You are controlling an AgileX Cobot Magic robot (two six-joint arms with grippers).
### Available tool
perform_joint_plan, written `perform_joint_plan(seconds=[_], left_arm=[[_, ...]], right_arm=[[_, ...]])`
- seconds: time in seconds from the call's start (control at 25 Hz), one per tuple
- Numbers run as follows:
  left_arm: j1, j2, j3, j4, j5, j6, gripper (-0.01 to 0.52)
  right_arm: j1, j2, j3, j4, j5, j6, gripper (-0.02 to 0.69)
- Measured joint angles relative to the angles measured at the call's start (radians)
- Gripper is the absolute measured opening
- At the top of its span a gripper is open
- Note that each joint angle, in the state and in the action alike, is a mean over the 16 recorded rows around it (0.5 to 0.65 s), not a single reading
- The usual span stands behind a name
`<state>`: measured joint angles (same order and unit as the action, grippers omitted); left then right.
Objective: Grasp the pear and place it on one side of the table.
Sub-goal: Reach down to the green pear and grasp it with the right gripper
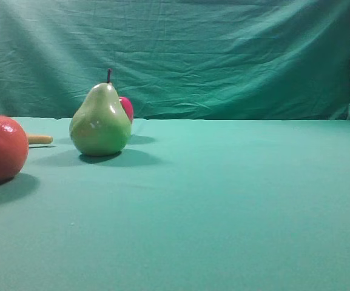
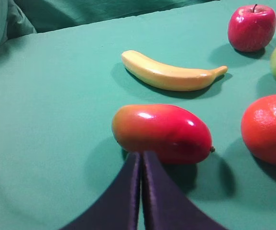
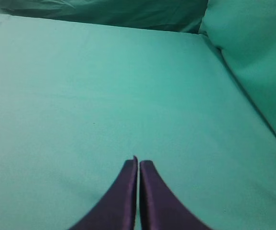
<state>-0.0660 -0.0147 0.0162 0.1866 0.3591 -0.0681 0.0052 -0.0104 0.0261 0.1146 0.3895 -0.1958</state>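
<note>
**Inspector:** Toward the far left of the table (image 1: pixel 223 206), the pear (image 1: pixel 100 120) stands upright on the cloth, stem up, untouched. No gripper is near it in the high view.

**Clerk:** So nothing of the task is done?

**Inspector:** By my judgement, nothing. The grasp, the lift and the placing at one side all remain. The left gripper (image 2: pixel 141 158) has its fingers pressed together, empty, its tips just short of a red-and-yellow mango (image 2: pixel 162 133). The right gripper (image 3: pixel 138 163) likewise has its fingers together, holding nothing, over bare cloth.

**Clerk:** What else lies about the pear?

**Inspector:** A red apple (image 2: pixel 251 27) sits just behind it toward the far edge, mostly hidden by it in the high view. An orange-red round fruit (image 2: pixel 268 128) rests nearer the left edge, and a banana (image 2: pixel 169 74) lies flat between the apple and the mango. In the left wrist view only a sliver of the pear shows, at the right border.

**Clerk:** And the surface?

**Inspector:** Smooth teal cloth, flat. The right half carries nothing. A wrinkled green backdrop (image 1: pixel 223 54) hangs along the far edge and wraps the far right corner.
</note>
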Motion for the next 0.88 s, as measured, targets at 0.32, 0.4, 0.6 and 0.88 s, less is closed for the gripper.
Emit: perform_joint_plan(seconds=[0.32, 0.4, 0.6, 0.88], left_arm=[[0.000, 0.000, 0.000, 0.000, 0.000, 0.000, 0.000], [0.000, 0.000, 0.000, 0.000, 0.000, 0.000, 0.000], [0.000, 0.000, 0.000, 0.000, 0.000, 0.000, 0.000], [0.000, 0.000, 0.000, 0.000, 0.000, 0.000, 0.000]], right_arm=[[0.000, 0.000, 0.000, 0.000, 0.000, 0.000, 0.000], [0.000, 0.000, 0.000, 0.000, 0.000, 0.000, 0.000], [0.000, 0.000, 0.000, 0.002, -0.004, 0.000, 0.000], [0.000, 0.000, 0.000, 0.093, -0.078, 0.000, 0.000]])
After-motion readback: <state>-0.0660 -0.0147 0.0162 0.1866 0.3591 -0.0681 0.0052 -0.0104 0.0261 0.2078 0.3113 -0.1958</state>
